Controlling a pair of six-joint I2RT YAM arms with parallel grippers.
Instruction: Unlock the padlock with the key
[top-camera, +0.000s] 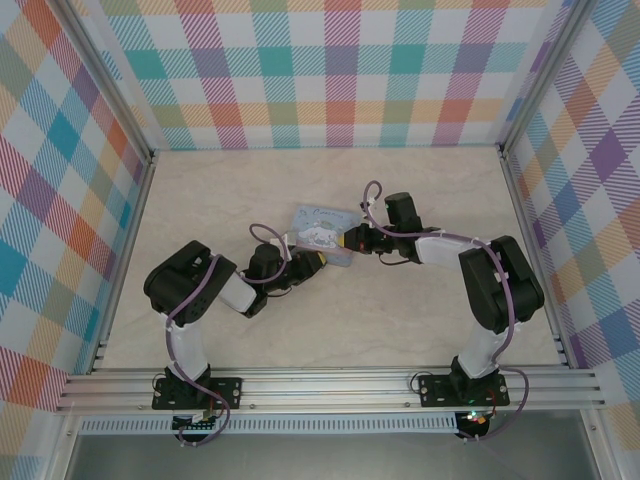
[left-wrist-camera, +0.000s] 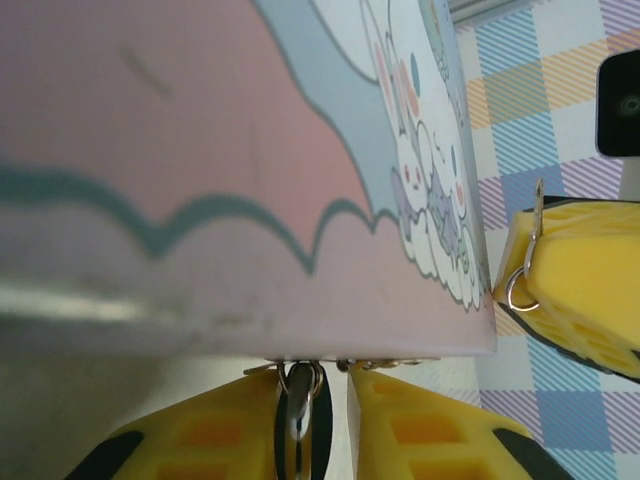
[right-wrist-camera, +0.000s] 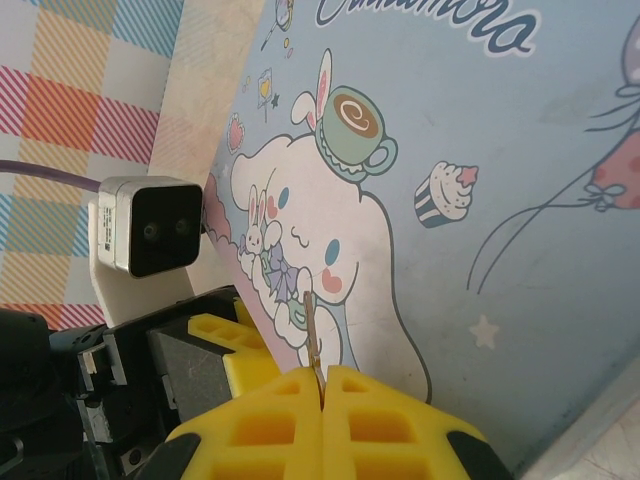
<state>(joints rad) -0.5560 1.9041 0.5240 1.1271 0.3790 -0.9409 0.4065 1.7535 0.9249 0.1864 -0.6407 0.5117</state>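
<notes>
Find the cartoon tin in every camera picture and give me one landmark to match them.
Top view: the tin lies near the picture's middle.
Left wrist: the tin spans the top and left, seen very close.
Right wrist: the tin covers the right side and top.
Shared landmark: the white long-eared cartoon figure printed on it.

Right gripper (right-wrist-camera: 322, 385) at bottom edge, yellow fingers pressed together on thin metal key (right-wrist-camera: 313, 335) standing upright, pastel-blue cartoon-printed tin (right-wrist-camera: 480, 200) close behind it, left arm's wrist camera (right-wrist-camera: 145, 225) at left, plaid wall (right-wrist-camera: 90, 100) beyond.
</notes>
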